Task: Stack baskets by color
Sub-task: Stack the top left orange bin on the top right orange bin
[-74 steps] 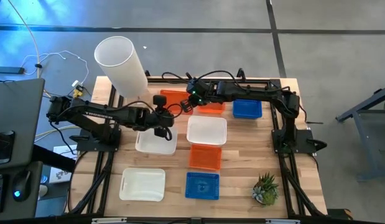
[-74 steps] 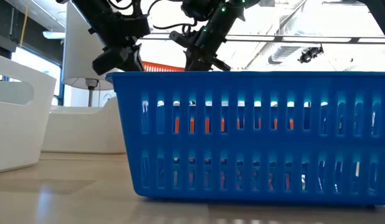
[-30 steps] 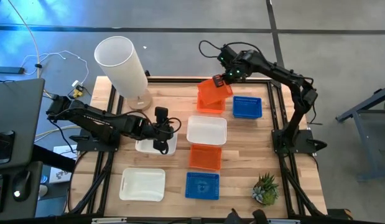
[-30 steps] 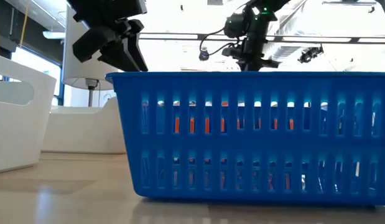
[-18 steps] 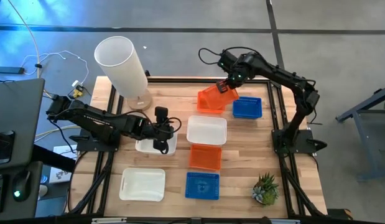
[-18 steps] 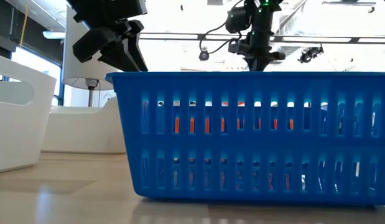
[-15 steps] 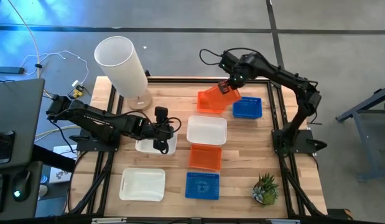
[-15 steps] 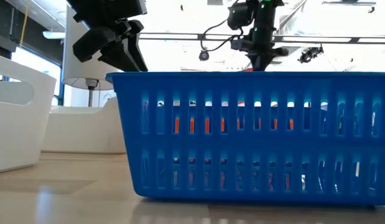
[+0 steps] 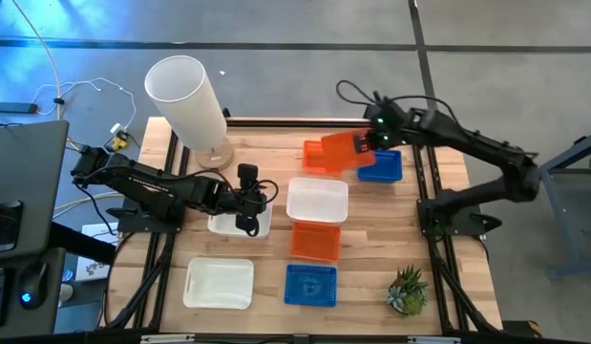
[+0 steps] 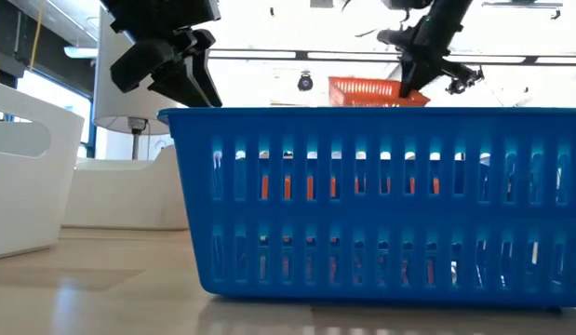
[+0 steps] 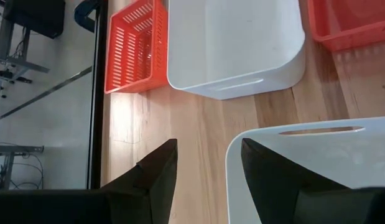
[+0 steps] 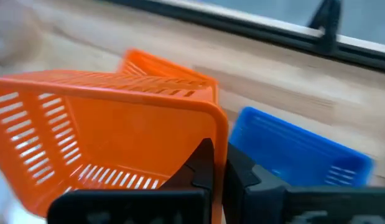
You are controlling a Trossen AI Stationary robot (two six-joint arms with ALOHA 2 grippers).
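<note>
- One orange basket [image 9: 344, 150] hangs in the air over the far side of the table, pinched at its rim by the right gripper [image 9: 369, 143], whose fingers are clamped together on the thin wall.
- Beneath and beside it, a second orange basket [image 9: 319, 158] rests on the wood, with a blue basket [image 9: 383, 167] just beside; a third orange basket [image 9: 315, 241] and another blue one [image 9: 310, 284] lie nearer the front.
- Three white baskets are spread out: one at centre [image 9: 317, 201], one at the front left [image 9: 219, 283], one under the left gripper [image 9: 245, 212].
- Left gripper hovers with fingers apart, astride the rim of that white basket [image 11: 316, 168], not gripping.
- Judged handling: light, thin moulded plastic; mesh walls are likely to flex, so a one-edge pinch will let the basket tilt and swing.
- Best hold appears to be the rolled rim, mid-length on a side; the smooth plastic may slip if the grip is shallow.
</note>
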